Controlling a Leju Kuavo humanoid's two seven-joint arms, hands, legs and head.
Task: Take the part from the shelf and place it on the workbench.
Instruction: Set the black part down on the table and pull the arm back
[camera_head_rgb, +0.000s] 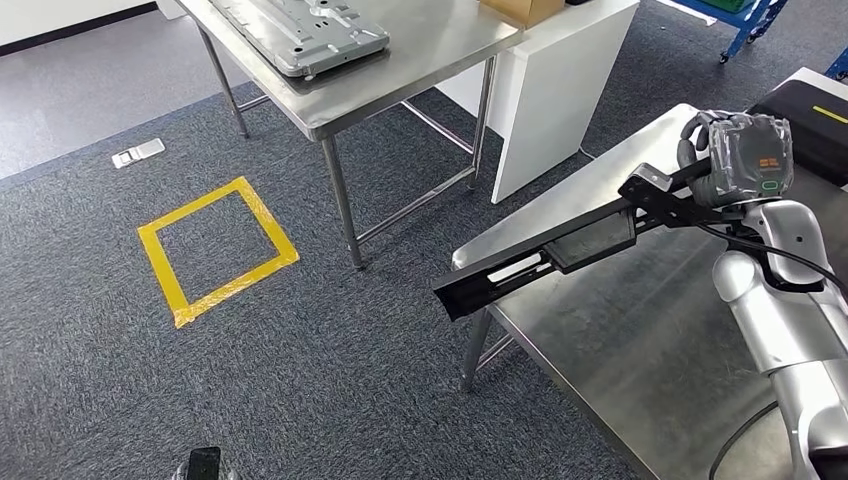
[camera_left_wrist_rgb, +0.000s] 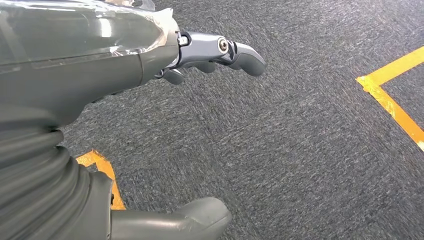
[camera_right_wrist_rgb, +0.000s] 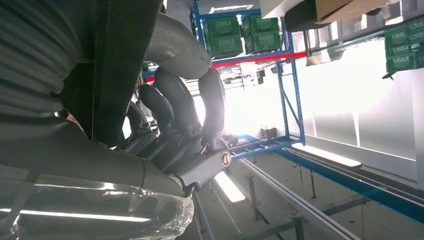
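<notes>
A long black bar-shaped part (camera_head_rgb: 545, 255) hangs level above the near steel workbench (camera_head_rgb: 640, 340), its free end reaching past the bench's left edge over the carpet. My right hand (camera_head_rgb: 738, 160) grips its right end, fingers wrapped round it. In the right wrist view the same dark part (camera_right_wrist_rgb: 117, 65) runs between the thumb and the curled fingers (camera_right_wrist_rgb: 175, 107) of my right hand (camera_right_wrist_rgb: 165, 125). My left hand (camera_left_wrist_rgb: 150, 100) hangs over grey carpet with its fingers apart and nothing in it.
A second steel table (camera_head_rgb: 420, 60) stands farther off with a flat grey metal plate (camera_head_rgb: 300, 30) on it. A yellow tape square (camera_head_rgb: 215, 250) marks the carpet at left. A white cabinet (camera_head_rgb: 550, 90) stands behind the benches. Blue shelving with green bins (camera_right_wrist_rgb: 240, 35) appears in the right wrist view.
</notes>
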